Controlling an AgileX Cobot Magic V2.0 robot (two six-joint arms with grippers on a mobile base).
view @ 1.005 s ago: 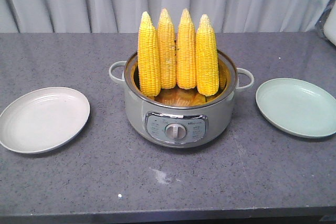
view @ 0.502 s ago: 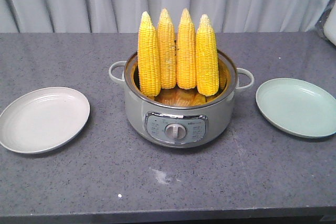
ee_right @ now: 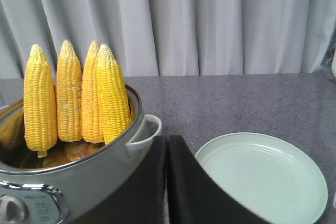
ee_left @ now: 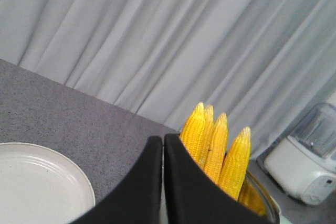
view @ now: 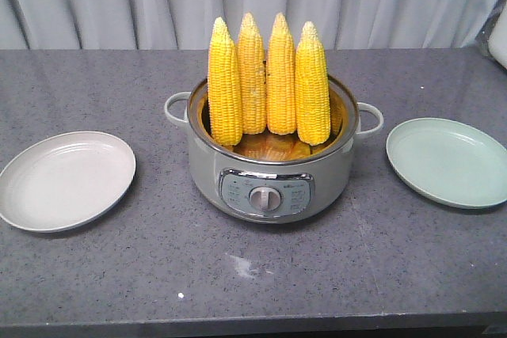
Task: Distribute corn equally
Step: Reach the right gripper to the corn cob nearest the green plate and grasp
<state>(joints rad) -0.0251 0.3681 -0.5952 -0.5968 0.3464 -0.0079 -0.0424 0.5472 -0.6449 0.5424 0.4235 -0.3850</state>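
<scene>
corn (view: 268,81): four cobs upright in pot (view: 269,187), tips well above it
left gripper (ee_left: 163,142): closed tight, empty, by white plate (ee_left: 31,182)
right gripper (ee_right: 167,142): closed tight, empty, by green plate (ee_right: 262,177)

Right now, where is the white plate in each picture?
Front view: the white plate lies at the left, apart from the pot.
Left wrist view: the white plate fills the lower left corner.
Right wrist view: not in it; only the green plate shows there.
Shared landmark: the four corn cobs standing in the pot, seen in all three views.
</scene>
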